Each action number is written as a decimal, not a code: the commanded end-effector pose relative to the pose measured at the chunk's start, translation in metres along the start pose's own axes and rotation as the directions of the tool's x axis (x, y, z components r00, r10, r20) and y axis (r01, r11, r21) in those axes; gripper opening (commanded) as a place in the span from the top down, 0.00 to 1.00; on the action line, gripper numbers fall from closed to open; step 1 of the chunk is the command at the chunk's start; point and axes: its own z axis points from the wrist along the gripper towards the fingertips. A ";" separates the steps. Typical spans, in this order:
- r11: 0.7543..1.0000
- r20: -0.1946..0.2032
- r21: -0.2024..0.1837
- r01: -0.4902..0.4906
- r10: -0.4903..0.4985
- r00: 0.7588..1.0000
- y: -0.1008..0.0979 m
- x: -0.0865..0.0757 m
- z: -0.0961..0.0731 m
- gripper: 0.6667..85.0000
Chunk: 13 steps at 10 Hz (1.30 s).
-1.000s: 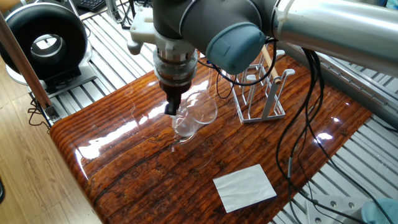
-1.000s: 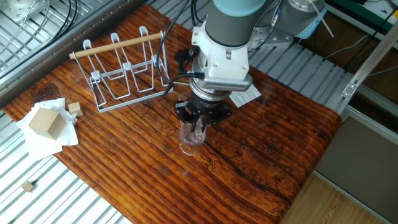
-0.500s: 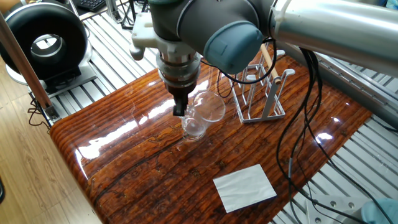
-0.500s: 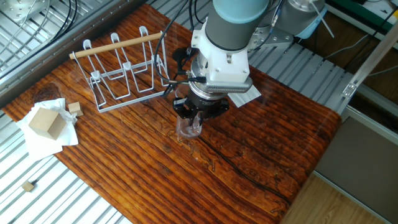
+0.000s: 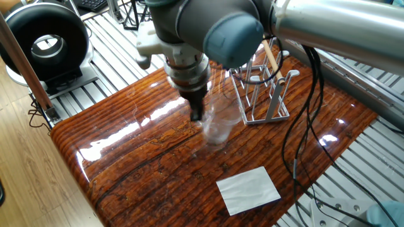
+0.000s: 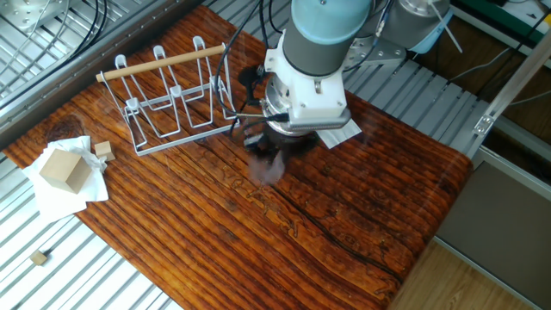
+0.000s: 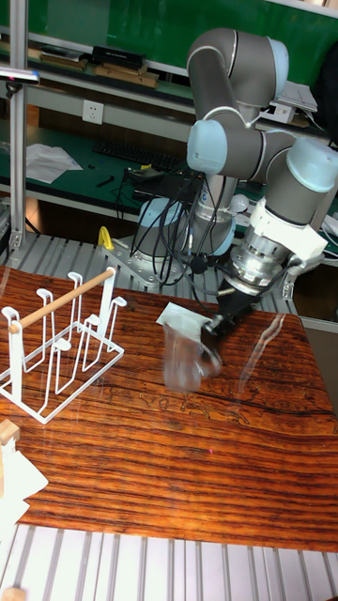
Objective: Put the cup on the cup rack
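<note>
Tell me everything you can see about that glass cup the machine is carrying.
The cup is a clear, colourless glass mug, blurred by motion in every view. It hangs tilted above the wooden table, apparently lifted off it, with the tool gripping it near the rim. It looks empty. It sits to the right of the cup rack in the tall view, not touching it.

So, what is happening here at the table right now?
A single robot arm is carrying a clear glass cup. Its gripper is shut on the cup near the rim, and the cup looks lifted off the wooden table and tilted, blurred by motion. The white wire cup rack stands to one side with nothing on its pegs, so the cup is not yet on it. A white sheet of paper lies on the table nearby.
</note>
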 end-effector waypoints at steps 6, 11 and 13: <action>0.996 -0.014 -0.076 0.039 -0.040 0.999 0.020 0.007 0.017 0.99; 0.992 -0.093 -0.114 0.057 -0.068 0.993 0.026 0.023 0.017 0.99; 0.988 -0.051 -0.145 0.054 -0.062 0.997 0.034 0.014 0.020 0.99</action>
